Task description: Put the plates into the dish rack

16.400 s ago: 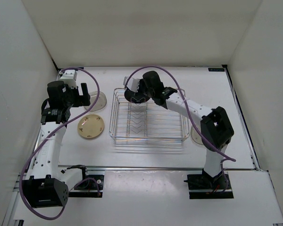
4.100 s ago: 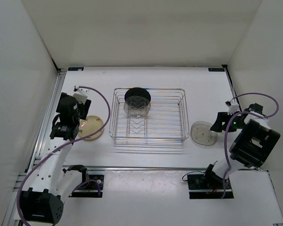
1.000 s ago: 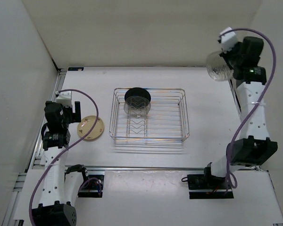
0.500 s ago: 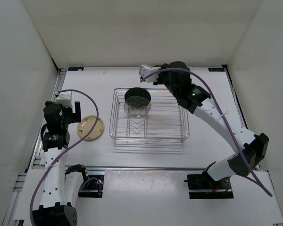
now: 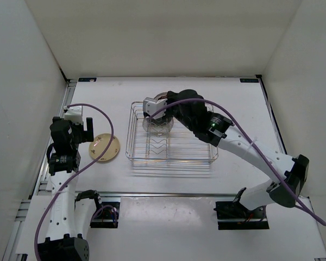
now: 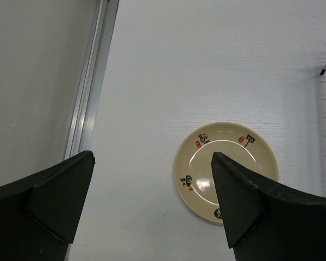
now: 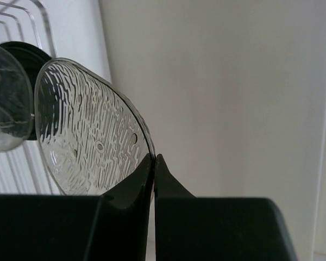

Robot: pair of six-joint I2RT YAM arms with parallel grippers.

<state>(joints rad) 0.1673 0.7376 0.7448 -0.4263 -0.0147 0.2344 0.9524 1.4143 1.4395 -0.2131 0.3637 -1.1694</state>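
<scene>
The right fingers (image 7: 148, 169) are clenched on the rim of a clear plate (image 7: 87, 130), which stands on edge above them. It hangs over the far-left corner of the rack (image 5: 206, 157), apparently just short of the wires. Beside it a second clear plate (image 7: 5, 103) stands in the rack, with the black plate (image 7: 24, 51) behind. The left fingers (image 6: 233, 190) are spread wide, holding nothing, above the cream plate (image 6: 198, 168), which lies flat on the desk (image 5: 244, 109) between its left edge and the rack.

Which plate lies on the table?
The round cream-tan plate beside the silver wire dish rack. The black plate and one clear plate stand racked; the right gripper holds another clear plate.
</scene>
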